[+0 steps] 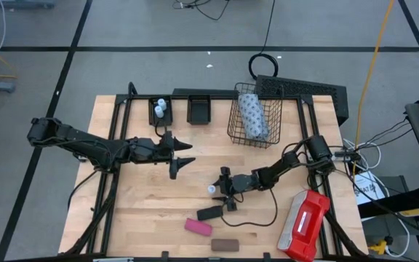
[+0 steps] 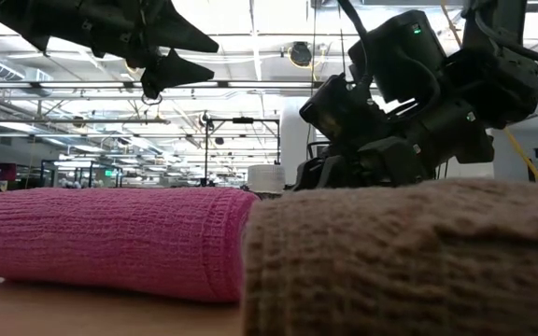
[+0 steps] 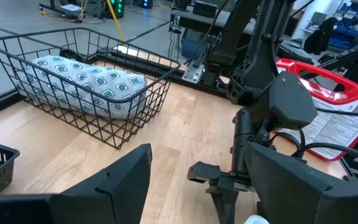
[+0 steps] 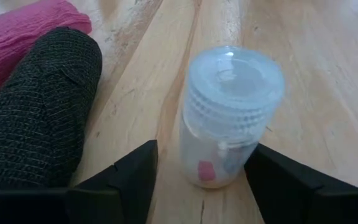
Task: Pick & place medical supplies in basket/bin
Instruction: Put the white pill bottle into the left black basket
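Note:
A white round vial [image 4: 229,118] stands upright on the table [image 1: 137,211], between the fingers of my open right gripper [image 4: 204,149], which sits low at the table's middle [image 1: 220,188]. The black block [image 1: 209,213], pink block [image 1: 198,227] and brown block [image 1: 224,244] lie near the near edge. The dotted pack [image 1: 253,116] lies inside the wire basket [image 1: 233,124]. Two more vials [image 1: 161,108] stand in the left black tray [image 1: 153,116]. My left gripper [image 1: 184,154] hovers open, left of centre and raised above the table. My right gripper has one finger [image 4: 129,180] on each side of the vial's lower body [image 4: 194,155], coming in level and low over the table. A gap shows at one finger; whether the other finger [image 4: 284,186] touches the vial, I cannot tell. The vial stands on the table.
A second black tray [image 1: 198,109] sits beside the first at the far edge. The red-and-white case [image 1: 304,224] lies at the near right corner. A cable [image 1: 260,218] runs across the wood near the blocks. Bare wood lies left of the blocks.

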`<state>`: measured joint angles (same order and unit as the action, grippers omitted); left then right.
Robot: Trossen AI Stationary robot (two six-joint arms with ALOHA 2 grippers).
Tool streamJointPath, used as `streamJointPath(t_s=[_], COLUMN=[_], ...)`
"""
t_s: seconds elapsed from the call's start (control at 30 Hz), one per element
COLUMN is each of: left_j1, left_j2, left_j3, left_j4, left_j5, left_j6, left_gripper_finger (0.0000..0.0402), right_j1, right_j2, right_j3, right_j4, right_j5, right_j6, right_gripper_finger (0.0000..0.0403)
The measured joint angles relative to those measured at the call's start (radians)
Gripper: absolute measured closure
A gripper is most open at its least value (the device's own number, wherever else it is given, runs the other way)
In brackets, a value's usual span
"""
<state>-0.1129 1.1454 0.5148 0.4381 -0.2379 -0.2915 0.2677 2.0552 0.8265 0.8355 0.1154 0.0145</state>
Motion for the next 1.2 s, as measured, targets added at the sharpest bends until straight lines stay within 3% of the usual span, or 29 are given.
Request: streamJointPath(t_s=[0.37, 0.7, 0.83, 1.0, 1.2], left_j1=[0.0, 0.0, 0.0, -0.006, -0.043], left_j2=[0.0, 0.014, 0.053, 0.134, 0.279], left_j3=[0.0, 0.0, 0.005, 0.115, 0.297], left_j4=[0.003, 0.002, 0.001, -0.148, -0.386], left_j5=[0.0, 0.003, 0.076, 0.171, 0.179], left_j6=[-0.005, -0.096, -0.141, -0.142, 0.063], left_gripper_finger=[0.0133, 0.0133, 0.0133, 0.0133, 0.0133], right_j1=[-0.007, -0.021, -0.029, -0.043, -0.055], right_j2=[0.0, 0.0, 0.0, 0.0, 0.0], right_j3=[-0.001, -0.001, -0.002, -0.002, -0.002], right_j4=[0.006, 0.006, 0.003, -0.002, -0.009], right_j5=[0.015, 0.018, 0.018, 0.017, 0.015], right_j6=[-0.009, 0.027, 0.054, 0.08, 0.082], right_gripper_finger=[0.0253, 0.0246, 0.0254, 0.0255, 0.0249])
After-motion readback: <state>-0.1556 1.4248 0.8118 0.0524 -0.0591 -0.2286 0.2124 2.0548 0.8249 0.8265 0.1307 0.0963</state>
